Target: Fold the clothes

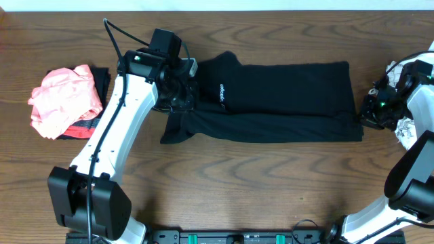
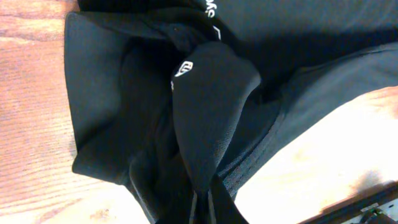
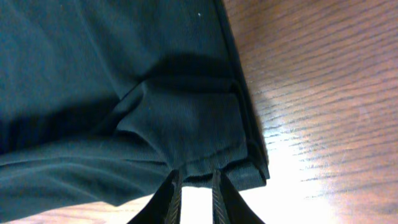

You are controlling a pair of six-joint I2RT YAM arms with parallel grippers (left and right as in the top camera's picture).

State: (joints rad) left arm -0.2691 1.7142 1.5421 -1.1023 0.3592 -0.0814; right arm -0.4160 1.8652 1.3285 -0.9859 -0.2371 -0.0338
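- Bunched black garment [image 2: 211,93] fills my left gripper [image 2: 205,208], clamped narrow on it; it stretches across the table [image 1: 237,190], nearer the far edge.
- My right gripper [image 3: 193,190] hovers over its end toward the right edge.
- Risk: that thin bite could slip, or the bunch could fold crooked.

Black garment [image 2: 211,118] bunched on a wooden table [image 2: 31,74]. A raised fold bearing a white logo [image 2: 183,67] runs from centre to 6 o'clock, where the left gripper [image 2: 203,204] pinches it. Second logo [image 2: 211,7] at 12 o'clock; bare wood at 9 and 4 o'clock.
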